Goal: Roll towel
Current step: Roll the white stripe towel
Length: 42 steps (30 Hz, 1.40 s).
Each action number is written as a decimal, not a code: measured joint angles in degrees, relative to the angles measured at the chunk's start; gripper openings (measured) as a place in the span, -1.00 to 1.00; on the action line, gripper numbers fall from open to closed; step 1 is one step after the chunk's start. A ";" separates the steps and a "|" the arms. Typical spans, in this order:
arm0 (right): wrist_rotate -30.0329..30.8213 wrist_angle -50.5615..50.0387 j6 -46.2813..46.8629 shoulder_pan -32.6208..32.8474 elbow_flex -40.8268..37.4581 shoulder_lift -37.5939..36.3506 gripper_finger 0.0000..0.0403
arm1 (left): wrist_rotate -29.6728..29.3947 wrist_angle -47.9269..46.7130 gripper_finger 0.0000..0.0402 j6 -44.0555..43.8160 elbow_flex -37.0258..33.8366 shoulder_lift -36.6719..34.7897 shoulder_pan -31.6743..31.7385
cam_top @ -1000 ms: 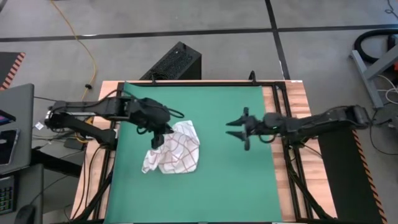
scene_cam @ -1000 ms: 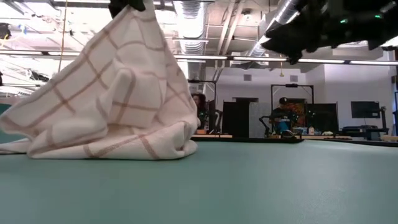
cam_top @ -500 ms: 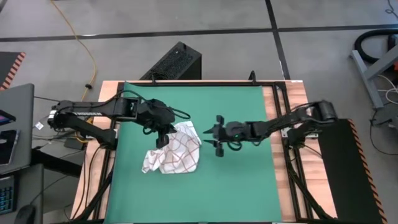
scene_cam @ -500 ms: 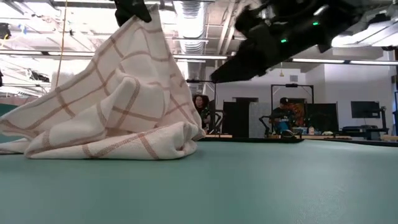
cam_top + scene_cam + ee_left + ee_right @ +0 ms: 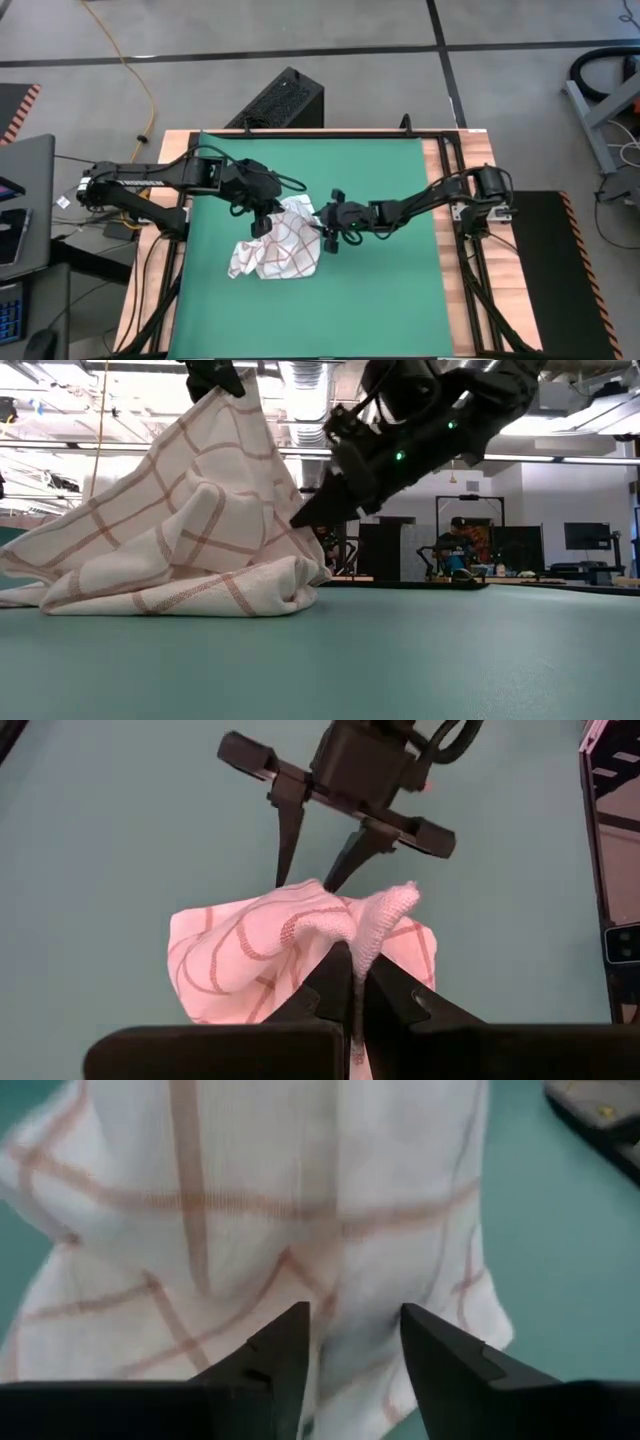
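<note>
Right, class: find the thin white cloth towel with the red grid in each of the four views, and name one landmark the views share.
High view: thin white cloth towel with the red grid, left of centre.
Low view: towel, left half, peak lifted.
Left wrist view: towel, centre.
Right wrist view: towel, filling the picture.
Shared landmark: flat green mat beneath it.

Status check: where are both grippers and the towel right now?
Left gripper shut on white red-grid cloth towel, lifting it. Right gripper open at its edge. Nothing in the way.
</note>
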 joint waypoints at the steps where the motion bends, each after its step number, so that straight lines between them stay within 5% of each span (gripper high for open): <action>1: -0.01 -0.31 0.55 0.01 0.16 0.29 -0.21 | 0.01 0.02 -1.00 0.00 0.00 0.00 0.00; 7: 0.03 -6.15 5.82 -0.78 1.13 0.54 -0.91 | 0.35 0.15 -1.00 -0.02 0.00 0.00 -0.07; 16: 0.29 -6.39 8.48 -1.48 1.11 0.54 -0.97 | 8.28 -1.57 -1.00 -0.09 0.00 -1.24 -0.30; 31: 2.33 -10.05 8.46 -3.24 0.98 -3.39 -0.97 | 4.32 -14.38 -1.00 -5.46 0.07 -8.67 -1.70; 42: 2.24 -11.64 4.90 -5.26 1.05 -12.59 -0.94 | -5.19 -19.50 -1.00 -7.06 0.04 -13.28 -2.05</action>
